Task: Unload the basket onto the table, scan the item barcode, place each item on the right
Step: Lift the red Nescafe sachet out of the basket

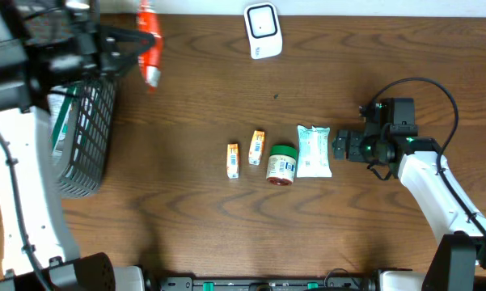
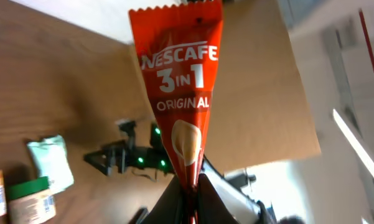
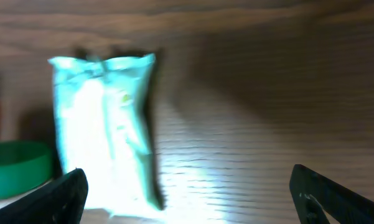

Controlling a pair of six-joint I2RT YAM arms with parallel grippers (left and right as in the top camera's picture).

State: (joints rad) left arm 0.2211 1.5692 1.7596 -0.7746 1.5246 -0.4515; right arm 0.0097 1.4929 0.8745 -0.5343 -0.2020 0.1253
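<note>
Coffee sachet: red-orange, printed "Nescafé 3 in 1 Original", held up off the table near its far left corner, just beside the black wire basket. I find the left pincer clamped on the middle of the sachet. Its fingers are pressed together with only the thin wrapper between them, and the serrated end points away from the grip. From overhead the sachet sits well to the left of the white scanner, which rests at the far edge of the table; the two are apart.

Right pincer: fingers spread wide and gripping nothing. It sits low, facing a white-and-teal packet that lies flat just ahead of the spread fingers. The wrist view is blurred, so I cannot tell whether either fingertip touches the packet.

To the left of the packet, in a row, I note a green-lidded jar and two small orange cartons.
</note>
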